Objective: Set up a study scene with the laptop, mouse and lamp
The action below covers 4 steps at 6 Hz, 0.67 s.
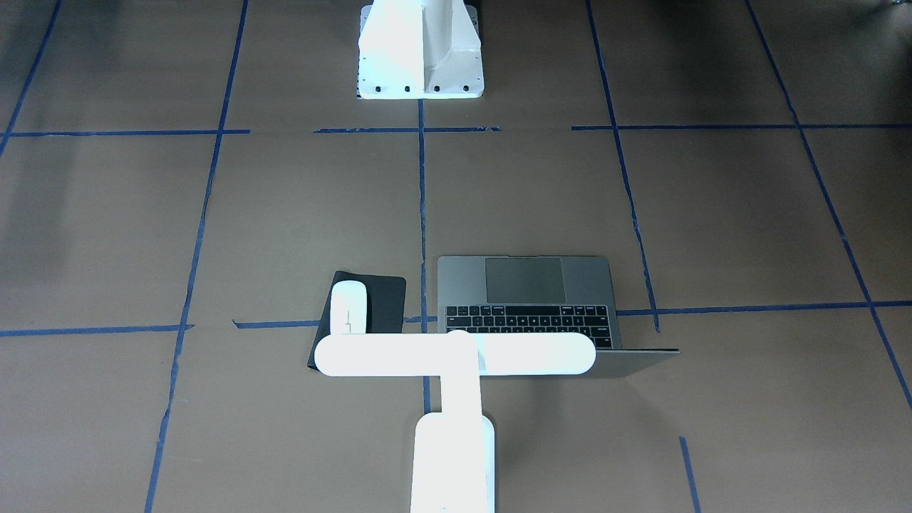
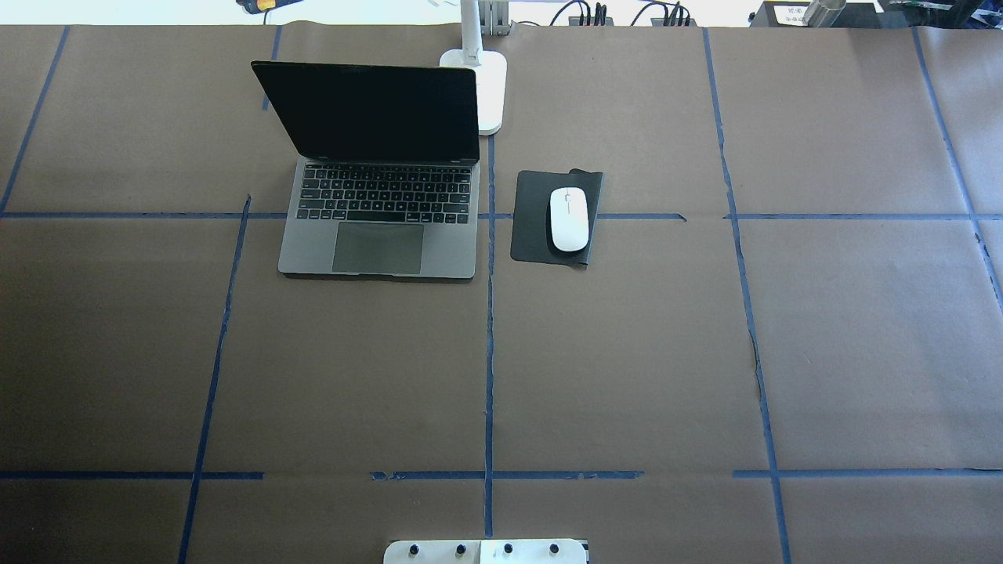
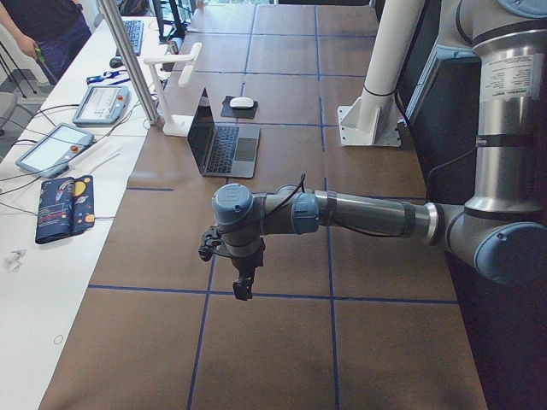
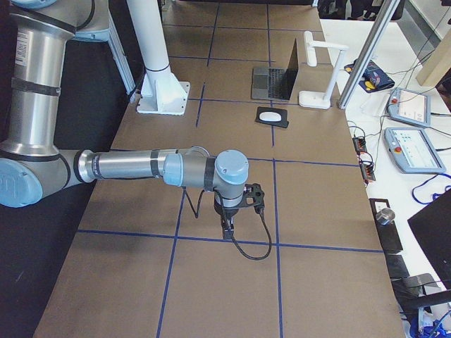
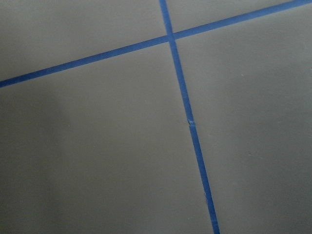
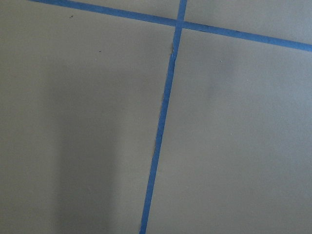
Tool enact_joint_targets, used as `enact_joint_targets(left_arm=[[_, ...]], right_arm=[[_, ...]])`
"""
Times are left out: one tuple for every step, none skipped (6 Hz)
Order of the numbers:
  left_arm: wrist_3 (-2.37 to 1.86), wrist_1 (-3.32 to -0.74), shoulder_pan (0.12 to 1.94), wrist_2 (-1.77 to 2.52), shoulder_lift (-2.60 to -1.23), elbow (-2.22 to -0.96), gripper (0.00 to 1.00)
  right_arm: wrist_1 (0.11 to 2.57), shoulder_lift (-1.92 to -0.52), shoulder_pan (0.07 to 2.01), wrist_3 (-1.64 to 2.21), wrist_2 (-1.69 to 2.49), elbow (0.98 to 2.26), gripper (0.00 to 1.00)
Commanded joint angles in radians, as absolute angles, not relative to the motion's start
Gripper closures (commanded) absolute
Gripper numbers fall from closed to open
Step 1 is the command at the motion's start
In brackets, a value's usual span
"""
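Note:
The dark-grey laptop (image 2: 376,235) stands open on the table's far left-centre, screen black; it also shows in the front view (image 1: 527,285). The white mouse (image 2: 568,219) lies on a black pad (image 2: 533,211) right of the laptop. The white lamp (image 1: 456,354) stands behind them, its base (image 2: 490,86) at the laptop's back right corner, its bar head above the mouse and the laptop's back. My left gripper (image 3: 244,286) and right gripper (image 4: 227,229) hang over bare paper near the table's ends, far from these things; I cannot tell whether either is open or shut.
The white bolted pedestal (image 1: 420,50) stands at the robot's edge of the table. Blue tape lines grid the brown paper. Teach pendants (image 4: 405,105) and cables lie on the white bench beyond the far edge. Both wrist views show only paper and tape.

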<state>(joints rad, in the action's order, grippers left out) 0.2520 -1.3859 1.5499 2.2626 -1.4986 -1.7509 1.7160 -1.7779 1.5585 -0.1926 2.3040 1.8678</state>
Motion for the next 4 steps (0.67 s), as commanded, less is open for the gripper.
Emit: enact_joint_targets(left_arm=[[0.250, -1.385, 1.549, 2.267, -1.489, -1.746, 0.00], [0.177, -1.387, 1.549, 2.266, -1.494, -1.758, 0.00], [0.181, -1.387, 1.543, 2.260, -1.494, -1.762, 0.00], [0.179, -1.388, 1.537, 2.258, -1.496, -1.756, 0.00]], right_arm=[[1.715, -1.778, 1.559, -0.193, 2.304, 1.868, 0.00], [1.715, -1.778, 1.559, -0.193, 2.303, 1.868, 0.00], [1.715, -1.778, 1.559, -0.193, 2.304, 1.868, 0.00], [1.717, -1.778, 1.559, -0.192, 2.304, 1.868, 0.00]])
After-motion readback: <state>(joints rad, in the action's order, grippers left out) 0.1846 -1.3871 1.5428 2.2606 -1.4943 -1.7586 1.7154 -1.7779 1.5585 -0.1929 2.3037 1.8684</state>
